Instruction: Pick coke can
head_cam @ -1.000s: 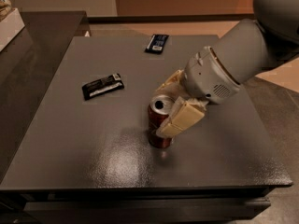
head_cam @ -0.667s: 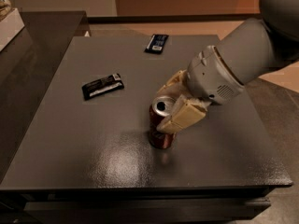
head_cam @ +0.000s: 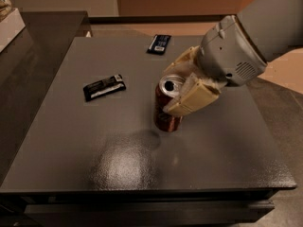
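Observation:
The coke can [head_cam: 165, 116] is dark red-brown with a silver opened top and stands upright near the middle of the dark table [head_cam: 85, 174]. It hangs a little above the surface, with its shadow on the table just left and below it. My gripper [head_cam: 179, 85] comes in from the upper right. Its cream fingers [head_cam: 193, 98] are closed on the can's upper part, one in front and one behind.
A flat black snack packet [head_cam: 104, 87] lies left of the can. A second one [head_cam: 159, 43] lies near the table's far edge. A white object [head_cam: 7, 20] sits on a dark counter at the far left. The table's front edge runs along the bottom.
The gripper, holding the can, has risen; the can has come up off the table and its shadow now lies apart from it.

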Tool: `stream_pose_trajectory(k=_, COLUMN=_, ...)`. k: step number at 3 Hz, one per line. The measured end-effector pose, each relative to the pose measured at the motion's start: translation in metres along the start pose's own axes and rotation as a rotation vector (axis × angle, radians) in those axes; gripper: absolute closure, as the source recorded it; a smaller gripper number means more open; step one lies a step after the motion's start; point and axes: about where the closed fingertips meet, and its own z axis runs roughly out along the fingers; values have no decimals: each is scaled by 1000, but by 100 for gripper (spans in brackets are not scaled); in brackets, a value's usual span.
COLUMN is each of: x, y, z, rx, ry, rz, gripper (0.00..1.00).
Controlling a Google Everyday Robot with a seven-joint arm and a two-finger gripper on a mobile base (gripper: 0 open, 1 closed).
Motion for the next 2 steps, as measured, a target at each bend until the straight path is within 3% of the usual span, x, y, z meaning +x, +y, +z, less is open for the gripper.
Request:
stream_pose_trajectory(k=1, x=-45, y=-32, z=-56, rx=66, ry=41, rz=-43, gripper=100)
stream_pose_trajectory(k=2, x=-45, y=-32, z=-56, rx=65, ry=42, rz=-43, gripper=100)
